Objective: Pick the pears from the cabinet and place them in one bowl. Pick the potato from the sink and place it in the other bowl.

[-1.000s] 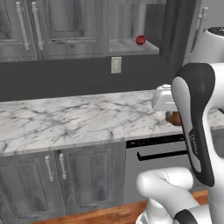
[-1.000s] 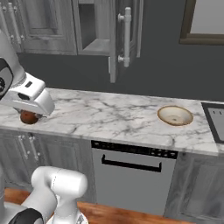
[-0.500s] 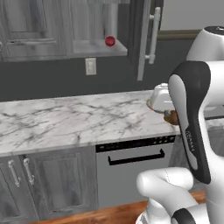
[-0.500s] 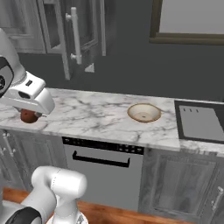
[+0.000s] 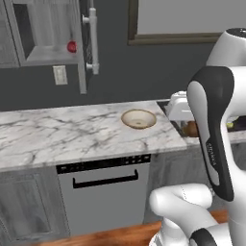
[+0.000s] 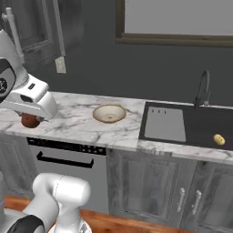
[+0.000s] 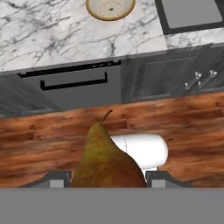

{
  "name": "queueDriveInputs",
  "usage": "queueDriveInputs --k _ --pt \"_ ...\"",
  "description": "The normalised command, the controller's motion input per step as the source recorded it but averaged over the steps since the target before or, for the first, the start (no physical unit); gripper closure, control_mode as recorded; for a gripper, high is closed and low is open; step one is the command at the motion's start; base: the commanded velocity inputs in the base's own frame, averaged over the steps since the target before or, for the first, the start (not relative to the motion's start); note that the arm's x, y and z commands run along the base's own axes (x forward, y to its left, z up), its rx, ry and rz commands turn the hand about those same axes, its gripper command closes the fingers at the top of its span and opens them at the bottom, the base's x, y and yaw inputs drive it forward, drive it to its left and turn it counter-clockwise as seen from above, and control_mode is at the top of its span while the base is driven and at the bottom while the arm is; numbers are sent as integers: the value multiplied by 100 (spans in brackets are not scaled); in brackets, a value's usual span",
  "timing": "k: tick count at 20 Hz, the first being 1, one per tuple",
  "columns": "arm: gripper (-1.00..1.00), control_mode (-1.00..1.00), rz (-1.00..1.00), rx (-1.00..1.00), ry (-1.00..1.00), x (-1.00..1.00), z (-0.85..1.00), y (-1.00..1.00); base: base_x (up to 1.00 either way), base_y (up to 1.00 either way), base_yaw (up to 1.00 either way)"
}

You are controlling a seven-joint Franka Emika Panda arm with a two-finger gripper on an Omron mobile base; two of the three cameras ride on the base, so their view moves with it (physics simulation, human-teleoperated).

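A cream-tan bowl [image 5: 139, 118] sits on the marble counter [image 5: 57, 134] near the sink [image 6: 186, 125].

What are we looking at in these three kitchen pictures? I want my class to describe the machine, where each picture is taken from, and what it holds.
A white robot arm on a driving base, in a rendered kitchen. Two cameras ride behind it, left and right; the third sits on its hand. The end effector is shut on a brown pear. On the marble counter sits a cream-tan bowl. A red apple waits in the open cabinet; a yellow potato lies in the black sink.
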Motion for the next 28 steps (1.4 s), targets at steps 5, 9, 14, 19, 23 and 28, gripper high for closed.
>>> queueDriveInputs --k 5,9,14,19,23,28 --pt "100 100 0 0 0 0 0 0 50 -63 3" --pt "100 100 0 0 0 0 0 0 59 -33 0" --pt "100 100 0 0 0 0 0 0 72 0 -7" --pt "100 100 0 0 0 0 0 0 78 2 -7" --pt "100 -100 0 0 0 0 0 0 3 -1 0" --pt "100 -100 0 0 0 0 0 0 0 0 0"
